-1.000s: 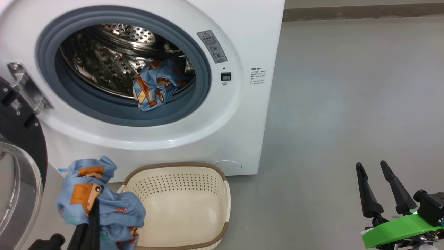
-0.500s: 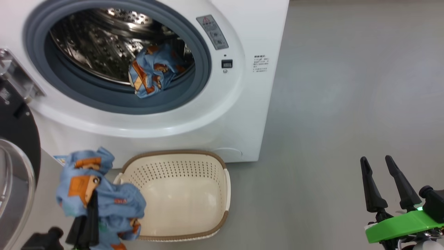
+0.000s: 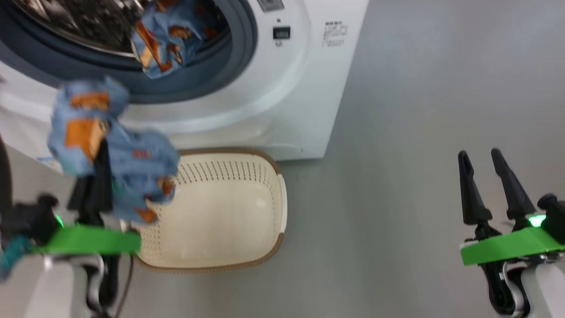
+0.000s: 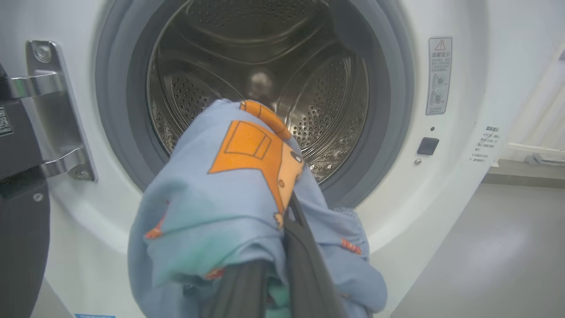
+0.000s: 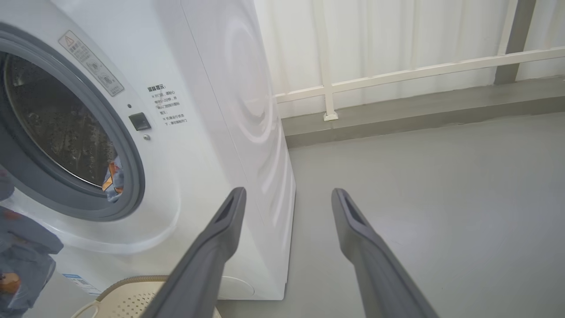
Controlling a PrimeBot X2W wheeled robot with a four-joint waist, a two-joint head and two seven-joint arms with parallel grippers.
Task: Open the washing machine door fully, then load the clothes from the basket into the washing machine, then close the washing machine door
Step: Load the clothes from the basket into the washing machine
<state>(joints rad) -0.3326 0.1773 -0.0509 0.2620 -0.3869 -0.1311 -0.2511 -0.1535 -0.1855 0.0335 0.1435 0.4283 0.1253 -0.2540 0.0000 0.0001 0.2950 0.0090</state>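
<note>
Head view: the left gripper was clamped on a blue garment before the washing machine, over the basket at its foot. A second garment lay in the drum. The right gripper stood spread and empty, right of the machine.
Left wrist view: the held garment faced the drum mouth, and the door hung open at the machine's left.
Right wrist view: its parted fingers pointed past the machine's corner.

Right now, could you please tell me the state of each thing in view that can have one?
washing machine door, open.
washing machine, partly loaded.
loaded garment, draped at the opening's lower lip.
basket, upright, looks empty.
held garment, bunched, lifted clear of the basket.
left pincer, shut on the held garment.
right pincer, open, empty.
</note>
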